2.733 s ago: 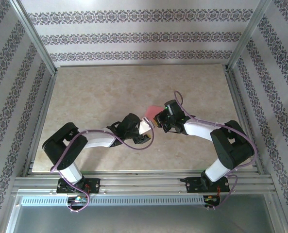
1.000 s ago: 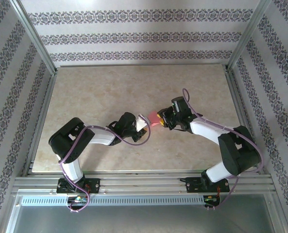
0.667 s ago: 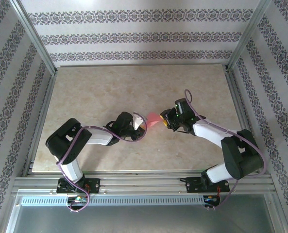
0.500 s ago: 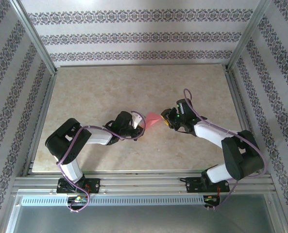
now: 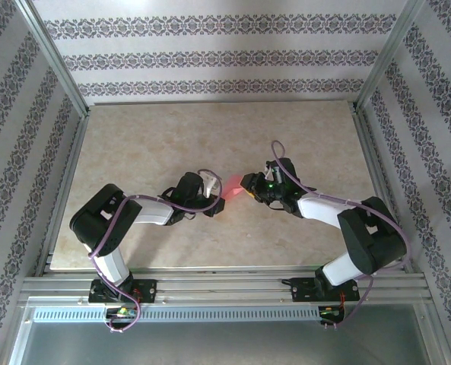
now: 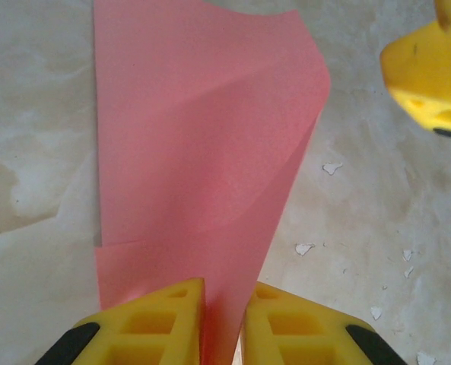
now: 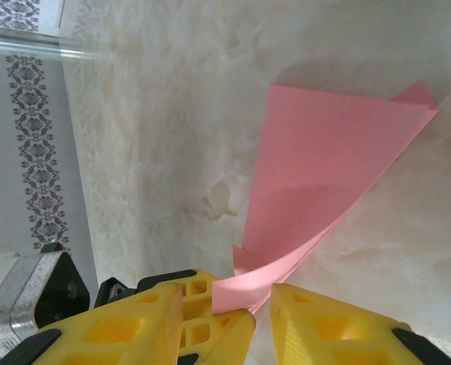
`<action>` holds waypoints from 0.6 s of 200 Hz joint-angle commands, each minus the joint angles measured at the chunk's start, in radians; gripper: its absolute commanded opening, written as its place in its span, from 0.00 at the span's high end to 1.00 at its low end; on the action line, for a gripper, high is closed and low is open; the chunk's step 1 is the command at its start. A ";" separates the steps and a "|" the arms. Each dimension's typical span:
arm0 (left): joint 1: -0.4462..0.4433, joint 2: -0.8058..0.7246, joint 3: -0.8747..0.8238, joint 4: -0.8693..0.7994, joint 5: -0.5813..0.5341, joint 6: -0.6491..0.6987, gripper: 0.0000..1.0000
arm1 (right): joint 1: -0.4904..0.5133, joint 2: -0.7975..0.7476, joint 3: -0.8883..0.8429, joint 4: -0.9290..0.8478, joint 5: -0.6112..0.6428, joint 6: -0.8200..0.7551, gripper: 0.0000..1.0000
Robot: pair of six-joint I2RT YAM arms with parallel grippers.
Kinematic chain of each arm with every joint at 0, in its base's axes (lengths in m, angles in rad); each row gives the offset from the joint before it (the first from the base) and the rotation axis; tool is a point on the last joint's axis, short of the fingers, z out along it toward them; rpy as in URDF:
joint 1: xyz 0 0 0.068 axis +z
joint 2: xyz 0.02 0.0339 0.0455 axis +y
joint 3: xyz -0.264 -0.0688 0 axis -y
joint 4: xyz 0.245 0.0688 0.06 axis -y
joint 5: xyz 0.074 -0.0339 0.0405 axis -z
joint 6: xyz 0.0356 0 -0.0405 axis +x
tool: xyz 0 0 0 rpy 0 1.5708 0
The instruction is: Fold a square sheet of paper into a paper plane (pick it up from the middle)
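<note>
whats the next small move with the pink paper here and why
Probably lower both grippers a little to lay the pink paper flat on the table. The left gripper pinches one end and the right gripper is part open at the other. The sheet bows between them with a loose, unpressed fold.

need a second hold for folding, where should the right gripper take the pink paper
Likely the free curled edge of the paper, opposite where the left gripper pinches it, coming in level from where the right gripper sits: that edge stands off the table, so fingers fit around it.
</note>
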 commanded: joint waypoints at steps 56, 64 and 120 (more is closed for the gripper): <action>0.041 0.040 0.032 -0.071 0.032 -0.122 0.87 | 0.036 0.059 0.022 0.085 -0.074 -0.042 0.65; 0.045 0.042 0.035 -0.076 0.037 -0.138 0.88 | 0.039 0.065 0.022 0.089 -0.077 -0.042 0.65; 0.061 0.020 0.036 -0.080 0.073 -0.195 0.88 | 0.047 0.127 0.060 0.090 -0.099 -0.050 0.65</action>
